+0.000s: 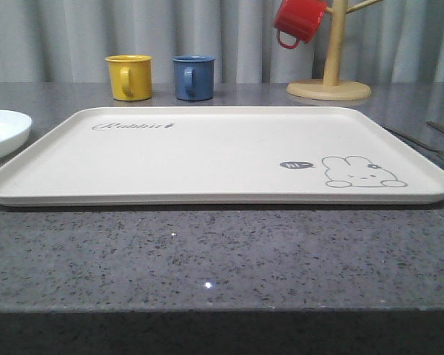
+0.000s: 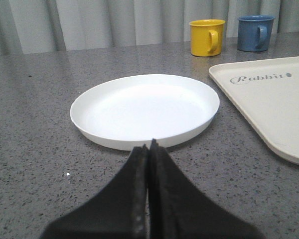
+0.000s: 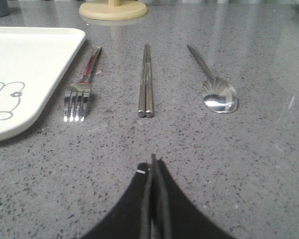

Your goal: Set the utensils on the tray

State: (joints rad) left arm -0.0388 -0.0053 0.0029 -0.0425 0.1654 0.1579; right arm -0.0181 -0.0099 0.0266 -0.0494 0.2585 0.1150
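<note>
Closest to the right wrist camera, at the bottom middle of its frame, the right gripper (image 3: 153, 172) has its jaws pressed together with nothing between them, low over the grey counter (image 3: 239, 164). Beyond it the cutlery lies in a neat row, handles pointing away: the fork (image 3: 82, 92) at left, just beside the tray's edge, the chopsticks (image 3: 146, 82) in the middle as a tight pair, the spoon (image 3: 214, 84) to the right. They seem laid out apart so each can be picked singly.

At the bottom centre of its own wrist frame, the left gripper (image 2: 148, 159) is likewise closed and empty, facing a white plate (image 2: 89, 112), with a yellow mug (image 2: 207, 37) and blue mug (image 2: 255, 32) at the upper right.

From the front, the cream tray (image 1: 207, 159) spans mid-frame, bare, so nothing is placed yet. A red mug (image 1: 299, 21) hangs on a wooden stand (image 1: 329, 81) at the upper right.
</note>
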